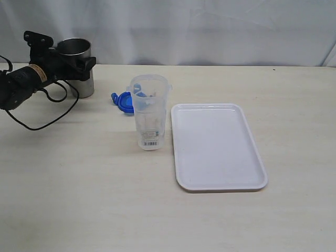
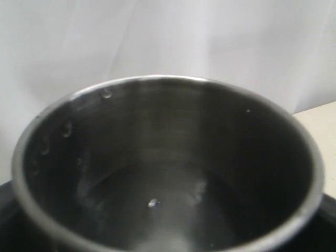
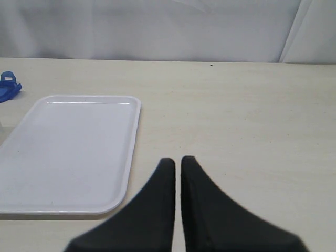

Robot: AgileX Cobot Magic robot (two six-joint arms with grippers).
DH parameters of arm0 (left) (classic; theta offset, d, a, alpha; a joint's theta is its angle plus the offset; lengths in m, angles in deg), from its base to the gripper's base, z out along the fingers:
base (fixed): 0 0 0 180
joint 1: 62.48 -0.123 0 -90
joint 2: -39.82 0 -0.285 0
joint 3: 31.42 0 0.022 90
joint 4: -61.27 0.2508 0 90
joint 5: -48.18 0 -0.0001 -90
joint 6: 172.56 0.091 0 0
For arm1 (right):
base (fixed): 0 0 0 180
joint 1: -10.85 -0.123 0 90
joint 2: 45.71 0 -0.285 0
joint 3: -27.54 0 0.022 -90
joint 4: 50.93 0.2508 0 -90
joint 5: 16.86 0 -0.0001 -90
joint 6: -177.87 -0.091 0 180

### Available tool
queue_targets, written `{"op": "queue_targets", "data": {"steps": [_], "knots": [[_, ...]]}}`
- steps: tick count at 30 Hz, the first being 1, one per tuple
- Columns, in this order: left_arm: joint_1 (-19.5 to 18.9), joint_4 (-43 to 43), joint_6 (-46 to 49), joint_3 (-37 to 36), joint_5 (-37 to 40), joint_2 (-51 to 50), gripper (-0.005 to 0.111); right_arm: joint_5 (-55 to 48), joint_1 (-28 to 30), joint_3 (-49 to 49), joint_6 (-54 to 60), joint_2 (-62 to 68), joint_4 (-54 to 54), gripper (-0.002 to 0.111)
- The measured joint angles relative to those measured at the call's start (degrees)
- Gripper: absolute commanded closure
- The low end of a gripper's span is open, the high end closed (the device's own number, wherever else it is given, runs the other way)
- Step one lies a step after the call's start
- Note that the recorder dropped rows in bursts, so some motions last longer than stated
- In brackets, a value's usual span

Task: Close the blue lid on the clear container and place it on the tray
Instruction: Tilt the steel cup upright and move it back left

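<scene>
Exterior view, pale wooden table (image 1: pixel 79 184), white curtain (image 1: pixel 210 26) behind.

The clear container (image 1: pixel 149 113) stands upright near the table's middle, mouth open, no lid on it. The barcode label (image 1: pixel 150 142) faces the camera low on its wall. Faint blue and pinkish marks show through the plastic; I cannot tell whether they are inside it or seen through it from behind.

The blue lid (image 1: pixel 122 101) lies flat on the table just behind and left of the container, partly hidden by its wall. The right wrist view catches only a blue edge of it (image 3: pixel 8 86).

The tray (image 1: pixel 218 147) sits just right of the container, apart from it by a narrow strip of table. Its white floor shows bare from rim to rim in both views (image 3: pixel 79 152).

The steel cup (image 1: pixel 83 84) is at far left, upright on the table, well apart from the container. In the left wrist view its inside (image 2: pixel 168 157) fills the picture: dull metal wall with a few small spots near the rim and one bright glint on the floor.

Left gripper (image 1: pixel 81 60): jaws spread wide to either side of the cup's upper part (dark finger edges sit at the picture's lower corners in its wrist view). Whether they press the cup, I cannot tell.

Right gripper (image 3: pixel 177 160): fingers drawn together, a thin slit between them, nothing in it. It hovers over bare table beside the tray.
</scene>
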Motion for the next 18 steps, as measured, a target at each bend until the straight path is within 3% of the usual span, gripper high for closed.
{"op": "queue_targets", "data": {"steps": [12, 15, 18], "knots": [[0.0, 0.02, -1.49, 0.26, 0.59, 0.0, 0.103, 0.0, 0.0, 0.0, 0.0, 0.0, 0.0, 0.104], [0.0, 0.13, -2.23, 0.26, 0.59, 0.0, 0.088, 0.0, 0.0, 0.0, 0.0, 0.0, 0.0, 0.104], [0.0, 0.13, -2.5, 0.26, 0.72, 0.0, 0.064, 0.0, 0.0, 0.0, 0.0, 0.0, 0.0, 0.104]]}}
